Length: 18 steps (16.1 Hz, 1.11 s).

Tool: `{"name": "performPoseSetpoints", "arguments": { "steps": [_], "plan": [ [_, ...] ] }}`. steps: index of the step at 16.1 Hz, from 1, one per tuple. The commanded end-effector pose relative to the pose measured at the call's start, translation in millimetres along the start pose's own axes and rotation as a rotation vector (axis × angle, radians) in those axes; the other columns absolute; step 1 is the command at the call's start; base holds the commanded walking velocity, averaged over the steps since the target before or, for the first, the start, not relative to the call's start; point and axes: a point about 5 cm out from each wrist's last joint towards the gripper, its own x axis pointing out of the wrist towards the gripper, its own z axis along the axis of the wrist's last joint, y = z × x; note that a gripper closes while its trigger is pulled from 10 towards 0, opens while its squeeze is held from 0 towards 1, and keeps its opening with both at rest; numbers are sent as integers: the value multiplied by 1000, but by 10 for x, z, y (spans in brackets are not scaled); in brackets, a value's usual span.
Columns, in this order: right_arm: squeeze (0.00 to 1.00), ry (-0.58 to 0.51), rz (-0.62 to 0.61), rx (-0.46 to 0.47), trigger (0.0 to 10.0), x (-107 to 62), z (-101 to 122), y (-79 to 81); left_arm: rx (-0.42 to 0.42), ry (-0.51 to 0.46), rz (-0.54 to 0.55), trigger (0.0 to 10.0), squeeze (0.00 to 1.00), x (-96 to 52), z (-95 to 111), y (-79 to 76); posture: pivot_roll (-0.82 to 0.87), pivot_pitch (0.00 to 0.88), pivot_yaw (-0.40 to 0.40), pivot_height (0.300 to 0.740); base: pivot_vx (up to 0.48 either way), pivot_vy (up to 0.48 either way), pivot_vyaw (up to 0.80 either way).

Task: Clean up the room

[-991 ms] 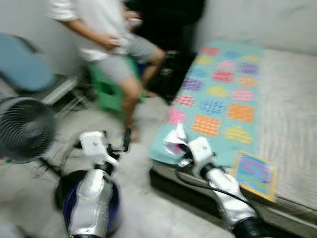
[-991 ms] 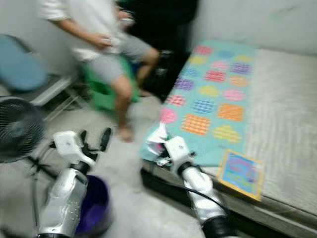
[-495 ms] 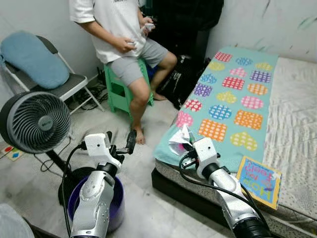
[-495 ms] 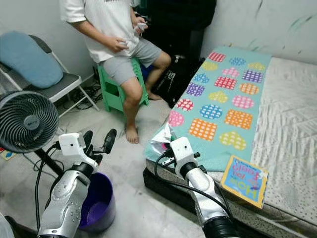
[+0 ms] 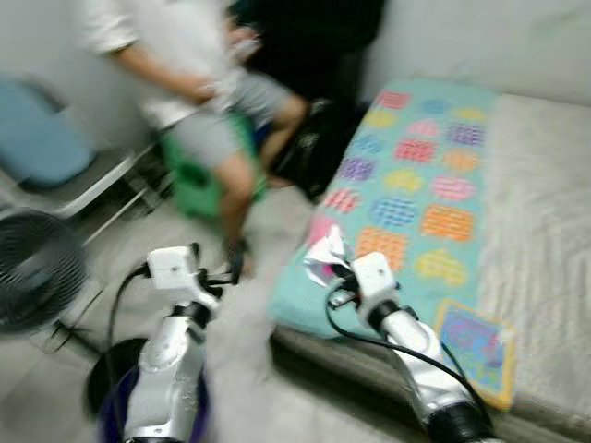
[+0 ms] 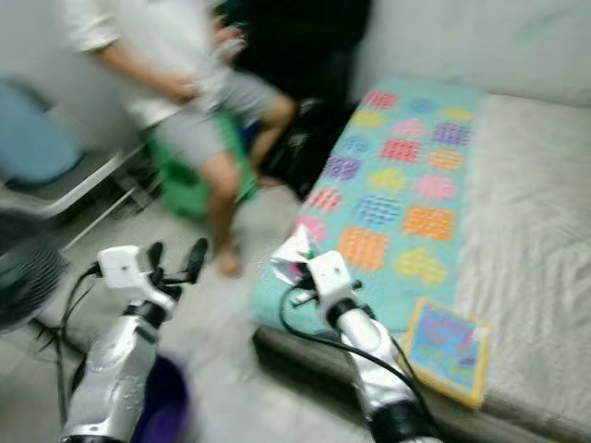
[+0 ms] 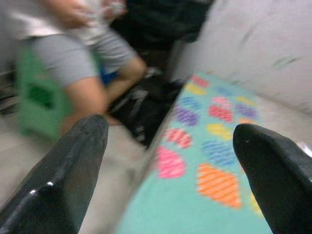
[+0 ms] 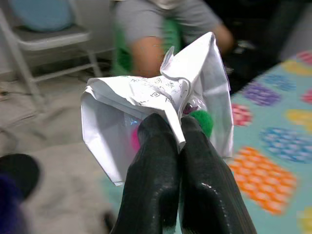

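My right gripper (image 5: 334, 269) is shut on a crumpled white paper wrapper (image 8: 161, 102), held above the near corner of the teal patterned blanket (image 5: 406, 185) on the bed. The wrapper (image 5: 323, 254) has printed text and something green and pink behind it. My left gripper (image 5: 217, 268) is open, raised over the floor left of the bed, fingers (image 7: 63, 180) spread wide with nothing between them. A purple bin (image 6: 162, 415) sits on the floor under my left arm. The views are blurred.
A person (image 5: 185, 83) sits on a green stool (image 5: 199, 175) ahead. A folding chair with a blue cushion (image 5: 42, 138) stands at left, a black floor fan (image 5: 32, 268) near it. A colourful book (image 5: 476, 337) lies on the bed's near edge. A black bag (image 5: 309, 138) is beside the bed.
The whole picture has shifted and blurred, so the camera moved. My right gripper still holds the wrapper and the left stays open, both in much the same pose.
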Motion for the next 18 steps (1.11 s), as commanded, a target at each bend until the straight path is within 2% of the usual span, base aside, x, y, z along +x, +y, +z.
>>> {"name": "performPoseSetpoints", "arguments": {
  "steps": [1,4,5,14,16,18],
  "plan": [
    [0,-15,0,15,10000,31,37,39,2,-1,10,10000,0,-27,12,50,-205,0,76,740,461,0,0],
    [0,-17,-5,17,10000,43,40,56,10,-2,15,10000,0,-15,31,74,-202,0,83,740,409,0,0],
    [0,-17,-6,18,10000,41,34,60,13,2,48,10000,0,-12,26,98,-201,0,84,740,0,0,0],
    [0,-19,-10,12,10000,52,33,55,41,12,86,10000,0,-13,10,148,-190,0,80,740,0,0,0],
    [0,-21,0,-14,10000,56,39,55,43,12,88,10000,0,-10,6,143,-189,0,78,740,0,0,0],
    [0,-31,12,-43,10000,62,56,64,45,13,90,10000,0,-10,3,141,-189,0,78,740,0,0,800]
  ]
}}
